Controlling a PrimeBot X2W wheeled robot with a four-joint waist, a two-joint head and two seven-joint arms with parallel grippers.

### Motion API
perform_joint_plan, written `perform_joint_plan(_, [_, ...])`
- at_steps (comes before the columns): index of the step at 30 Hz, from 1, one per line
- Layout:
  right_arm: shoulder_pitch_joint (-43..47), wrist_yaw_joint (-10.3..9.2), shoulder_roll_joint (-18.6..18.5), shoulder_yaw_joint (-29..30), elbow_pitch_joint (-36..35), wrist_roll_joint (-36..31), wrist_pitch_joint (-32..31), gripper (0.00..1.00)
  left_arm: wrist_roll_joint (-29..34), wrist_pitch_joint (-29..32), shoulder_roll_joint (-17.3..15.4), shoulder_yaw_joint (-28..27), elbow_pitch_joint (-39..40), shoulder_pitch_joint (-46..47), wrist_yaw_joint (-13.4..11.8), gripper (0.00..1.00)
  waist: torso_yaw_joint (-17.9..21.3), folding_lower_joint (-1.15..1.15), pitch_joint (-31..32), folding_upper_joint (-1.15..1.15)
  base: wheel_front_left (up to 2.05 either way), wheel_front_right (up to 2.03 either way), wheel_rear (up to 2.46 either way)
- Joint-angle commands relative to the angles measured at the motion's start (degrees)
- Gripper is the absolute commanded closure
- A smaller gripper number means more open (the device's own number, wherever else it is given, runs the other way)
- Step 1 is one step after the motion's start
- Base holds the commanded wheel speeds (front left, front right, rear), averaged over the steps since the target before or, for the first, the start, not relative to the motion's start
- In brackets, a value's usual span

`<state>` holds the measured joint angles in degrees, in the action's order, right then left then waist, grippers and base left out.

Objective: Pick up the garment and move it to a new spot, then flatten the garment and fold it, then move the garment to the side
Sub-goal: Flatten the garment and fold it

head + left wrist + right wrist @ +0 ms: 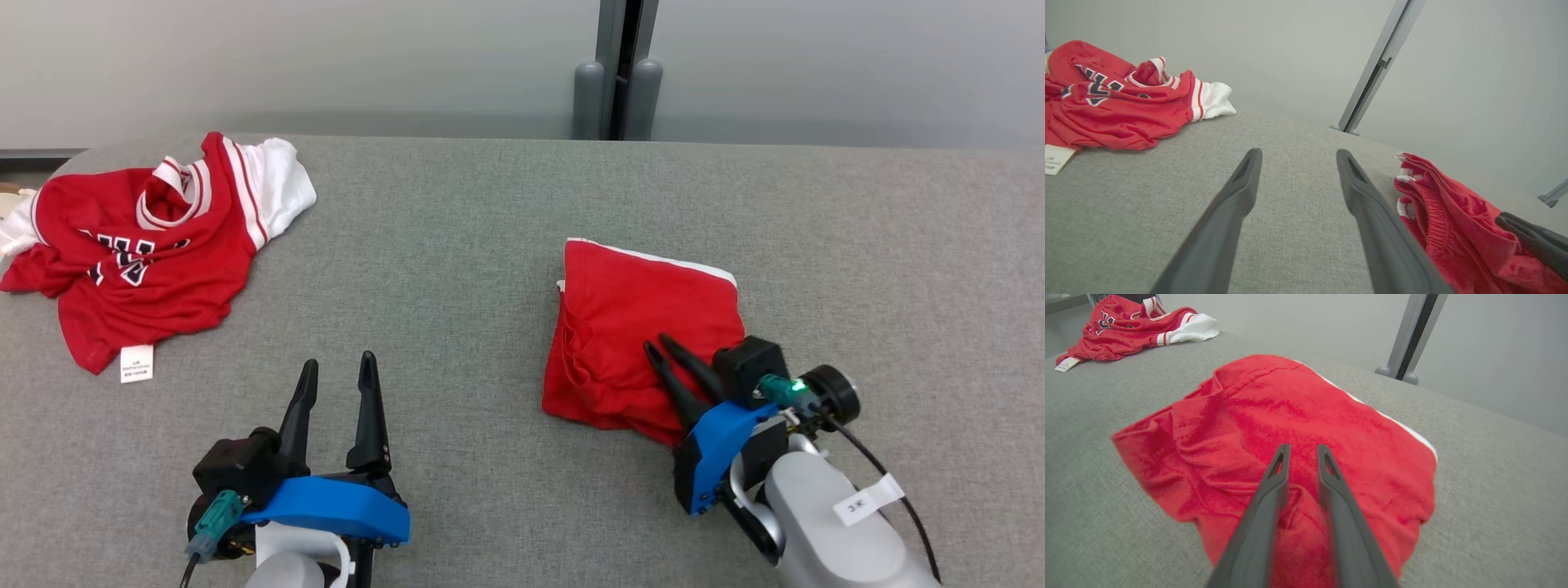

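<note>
You have the folded red garment (637, 310) lying right of centre on the grey table (457, 269), a rough rectangle with a white stripe (653, 257) along its far edge and a rumpled, gathered left side; its near edge is bunched where your right arm meets it; the right gripper (656, 342) reaches in from the lower right and lies over the garment's near part, fingers pointing up and to the left across the red cloth; in the right wrist view those fingers stand narrow, a slim gap showing between the tips, and a ridge of cloth rises between them lower down; you cannot tell from this whether the cloth is pinched or merely lying there; your left gripper (338, 361) sits at the lower left above bare table, fingers spread wide and pointing away from you, holding nothing and well apart from both pieces of clothing; in the left wrist view the garment's gathered edge lies just to the right of its right finger; a second item, a crumpled red jersey (147, 253) with white trim and dark lettering, lies at the far left of the table, a white label (136, 363) sticking out onto the table at its near edge; a grey post (616, 73) stands behind the table's far edge
</note>
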<state>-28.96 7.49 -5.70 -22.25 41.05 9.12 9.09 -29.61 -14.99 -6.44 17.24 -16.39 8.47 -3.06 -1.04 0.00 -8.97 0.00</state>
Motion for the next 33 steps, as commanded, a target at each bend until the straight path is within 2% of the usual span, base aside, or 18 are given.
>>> perform_joint_plan(1, [0.3,0.0,0.3,-0.4,0.1,-0.1,-0.2,1.0,0.4,-0.3,0.0,-0.3,0.0,0.1,0.1,0.0,0.0,0.0,-0.1,0.0,0.0,0.0,0.0])
perform_joint_plan(10, [-2.6,0.0,2.7,-11.7,3.5,3.3,-0.5,1.0,0.7,-0.3,0.2,-0.7,-0.3,1.2,0.4,0.0,-1.1,0.0,-0.7,0.0,0.0,0.0,0.0])
perform_joint_plan(16, [-4.9,0.0,2.8,-17.2,7.3,5.8,-0.9,1.0,0.9,-0.3,0.5,-1.0,-0.6,1.2,0.5,0.0,-2.3,0.0,-1.0,0.0,0.0,0.0,0.0])
perform_joint_plan(20, [-5.8,0.0,2.8,-18.7,9.1,6.7,0.7,1.0,1.1,-0.3,0.6,-1.4,-0.8,1.2,0.7,0.0,-2.3,0.0,-1.1,0.0,0.0,0.0,0.0])
perform_joint_plan(23, [-6.6,0.0,2.8,-17.3,9.4,6.7,3.7,0.73,1.7,-0.3,0.8,-1.5,-0.6,1.0,1.1,0.0,-1.4,0.0,-0.6,0.0,0.0,0.0,0.0])
perform_joint_plan(24, [-6.6,0.0,2.8,-16.6,9.2,6.7,4.3,0.55,1.9,-0.3,0.8,-1.4,-0.5,1.0,1.2,0.0,-1.1,0.0,-0.3,0.0,0.0,0.0,0.0])
perform_joint_plan(25, [-6.5,0.0,2.8,-15.8,8.7,6.5,4.8,0.16,2.1,-0.3,0.8,-1.3,-0.5,0.9,1.4,0.0,-0.7,0.0,-0.1,0.0,0.0,0.0,0.0])
perform_joint_plan(26, [-6.2,0.0,2.8,-14.6,8.2,6.4,5.2,0.0,2.5,-0.3,0.8,-1.2,-0.4,0.9,1.5,0.0,-0.3,0.0,0.2,0.0,0.0,0.0,0.0])
perform_joint_plan(33, [-0.8,0.0,2.5,-1.8,0.7,3.4,6.1,0.0,4.6,-0.3,0.4,-1.1,-1.0,0.8,2.4,0.0,2.2,0.0,2.3,0.0,0.0,0.0,0.0])
